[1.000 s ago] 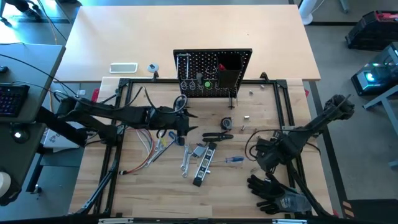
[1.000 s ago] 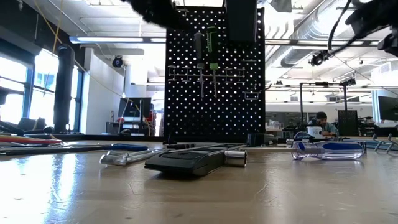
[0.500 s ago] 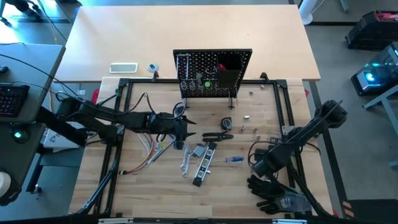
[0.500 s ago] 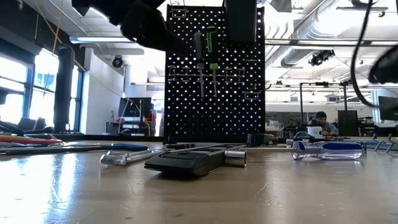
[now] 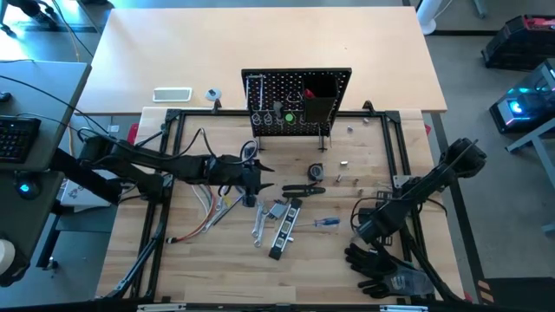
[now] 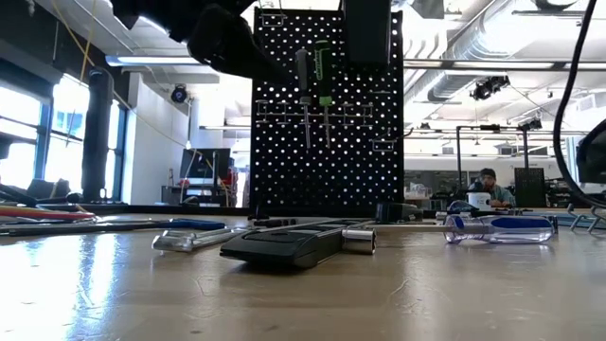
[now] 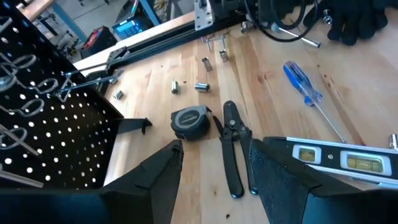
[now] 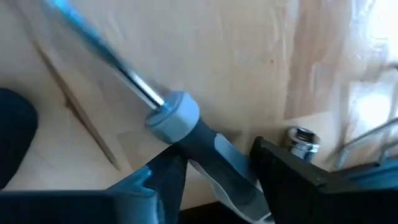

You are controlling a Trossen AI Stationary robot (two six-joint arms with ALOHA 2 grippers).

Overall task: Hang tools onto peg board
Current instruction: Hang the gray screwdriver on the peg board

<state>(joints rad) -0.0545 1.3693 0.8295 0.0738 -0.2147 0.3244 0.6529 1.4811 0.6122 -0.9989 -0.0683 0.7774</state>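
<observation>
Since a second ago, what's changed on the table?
The right gripper has come down to the table around a screwdriver's handle, beside the gloves. The left gripper lowered slightly, open, above the pliers. Tools on the table and the peg board stayed put.

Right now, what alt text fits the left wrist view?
The left gripper hangs with open fingers above black pliers lying on the wooden table, a tape measure beside them. A blue screwdriver lies farther off; the peg board stands alongside.
</observation>
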